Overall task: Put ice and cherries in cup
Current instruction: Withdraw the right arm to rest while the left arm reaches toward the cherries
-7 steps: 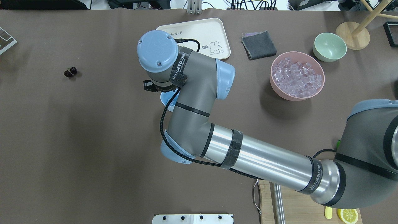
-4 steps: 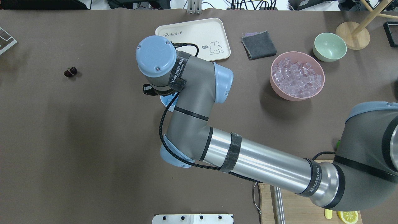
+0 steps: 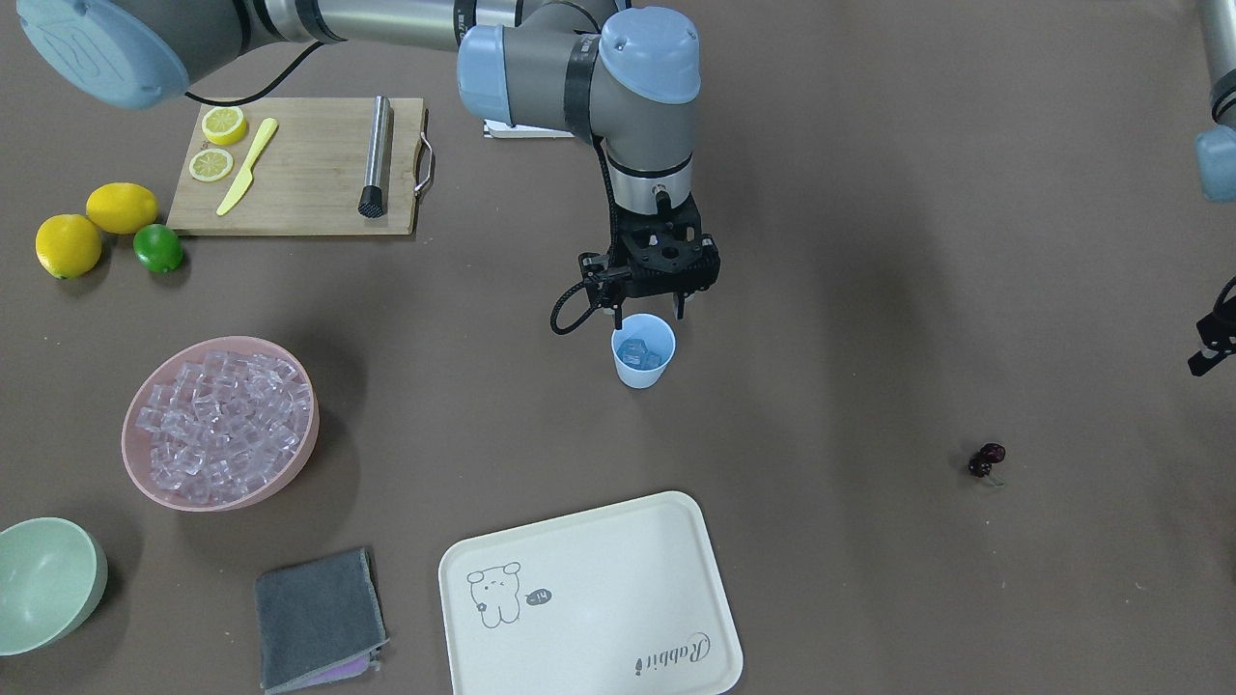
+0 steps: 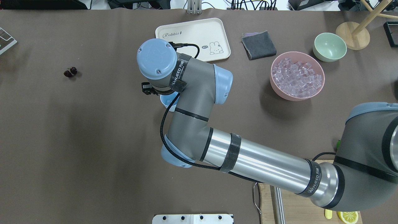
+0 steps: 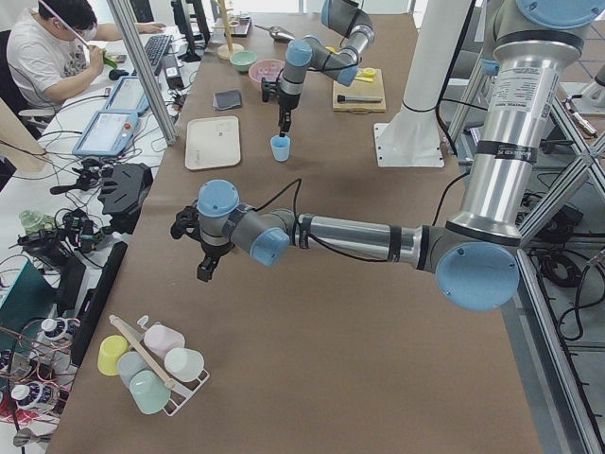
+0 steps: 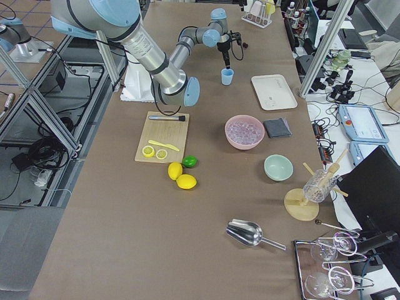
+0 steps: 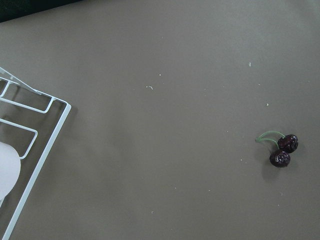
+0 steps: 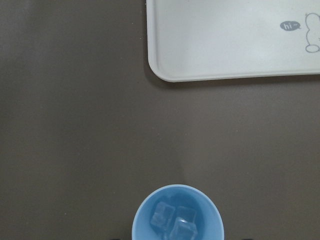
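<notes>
The ice part looks well begun. The small light blue cup [image 3: 643, 373] stands near the middle of the tabletop, a little toward the operators' long edge, and at least two clear cubes [image 8: 174, 223] lie in its bottom. It is far from full. The right gripper [image 3: 649, 311] hangs just above the rim with its two fingers spread wide and nothing between them, so I take it that it has let go of its load. The main heap of ice [image 3: 220, 420] sits in the pink bowl [image 3: 220, 504], well off toward the table end on the robot's right.

The cherries [image 3: 987, 459] are not yet done. The dark pair lies on the bare brown cloth toward the table end on the robot's left, well apart from the cup, stems joined, nothing touching them. The left gripper [image 3: 1209, 349] hovers out near that end, and its wrist camera looks down on the fruit; whether its fingers are spread or closed I cannot tell.

So the cherries are left, and perhaps more ice.
</notes>
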Robot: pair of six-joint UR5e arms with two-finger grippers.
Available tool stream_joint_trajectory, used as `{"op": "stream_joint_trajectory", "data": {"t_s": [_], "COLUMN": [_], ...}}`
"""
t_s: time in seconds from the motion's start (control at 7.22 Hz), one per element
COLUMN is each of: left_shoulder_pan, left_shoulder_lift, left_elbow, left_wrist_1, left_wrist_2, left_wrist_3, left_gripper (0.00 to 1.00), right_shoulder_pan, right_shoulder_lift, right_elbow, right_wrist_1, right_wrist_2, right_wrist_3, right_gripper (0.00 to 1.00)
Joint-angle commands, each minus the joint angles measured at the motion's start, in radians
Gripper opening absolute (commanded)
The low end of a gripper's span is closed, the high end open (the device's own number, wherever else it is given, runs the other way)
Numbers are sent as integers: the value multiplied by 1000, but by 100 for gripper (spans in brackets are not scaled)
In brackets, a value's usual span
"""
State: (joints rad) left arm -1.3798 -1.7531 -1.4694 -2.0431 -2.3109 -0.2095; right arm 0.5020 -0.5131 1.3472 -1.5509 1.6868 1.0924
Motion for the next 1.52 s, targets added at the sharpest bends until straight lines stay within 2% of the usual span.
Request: {"op": "stream_joint_trajectory", "data": {"t_s": [0.0, 0.14, 0.28, 0.42, 0.69, 0.83, 0.97, 1.25, 1.38], "left_shoulder_pan": [14, 74, 135, 174, 243, 254, 269, 283, 285], "left_shoulder_lift": [-19, -52, -106, -132, -198, -203, -204, -209, -221], "left_elbow": [3, 7, 9, 30, 101, 107, 116, 156, 173], "left_wrist_1": [3, 6, 9, 4, 1, 1, 0, -46, -58], "left_wrist_2": [1, 1, 2, 43, 149, 151, 153, 154, 154], "left_wrist_3": [-5, -34, -136, -157, -184, -195, -197, -206, -206], "left_gripper": [98, 97, 97, 97, 97, 97, 97, 97, 97], "right_shoulder_pan": [42, 99, 168, 256, 473, 546, 614, 821, 914], "right_shoulder_lift": [-1, -54, -214, -373, -609, -716, -819, -991, -1052], "right_elbow": [10, 64, 224, 350, 487, 519, 549, 546, 531], "right_wrist_1": [11, 11, 12, 14, 15, 17, 17, 17, 8], "right_wrist_2": [35, 124, 184, 271, 493, 542, 553, 719, 769], "right_wrist_3": [-8, -26, -136, -266, -516, -643, -787, -1115, -1273], "right_gripper": [98, 98, 98, 98, 98, 98, 98, 98, 98]}}
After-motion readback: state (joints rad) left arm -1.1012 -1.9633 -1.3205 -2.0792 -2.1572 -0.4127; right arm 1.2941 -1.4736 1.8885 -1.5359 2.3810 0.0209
